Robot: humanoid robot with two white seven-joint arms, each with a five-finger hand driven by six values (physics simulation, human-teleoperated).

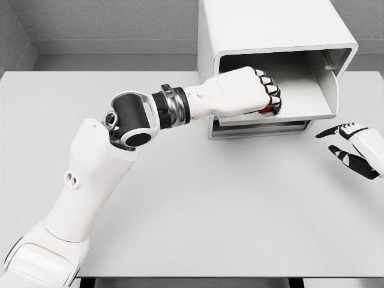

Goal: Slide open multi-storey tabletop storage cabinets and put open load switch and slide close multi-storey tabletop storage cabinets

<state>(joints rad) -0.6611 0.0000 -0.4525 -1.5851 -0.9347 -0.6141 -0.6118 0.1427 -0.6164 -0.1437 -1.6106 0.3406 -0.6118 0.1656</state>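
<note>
A white multi-storey cabinet (270, 30) stands at the back right of the table, with its top drawer (312, 90) slid out toward me. My left hand (267, 93) reaches into that drawer, its fingers curled around a small red object (271, 101), the load switch, mostly hidden by the fingers. The hand sits just above the drawer floor near the front lip. My right hand (348, 147) hovers at the right edge of the table, fingers spread, holding nothing, a little below and right of the drawer.
The white table (210, 210) spreads out in front of the cabinet. A lower drawer front (264, 128) sits under the slid-out one. Grey walls (108, 24) close the back.
</note>
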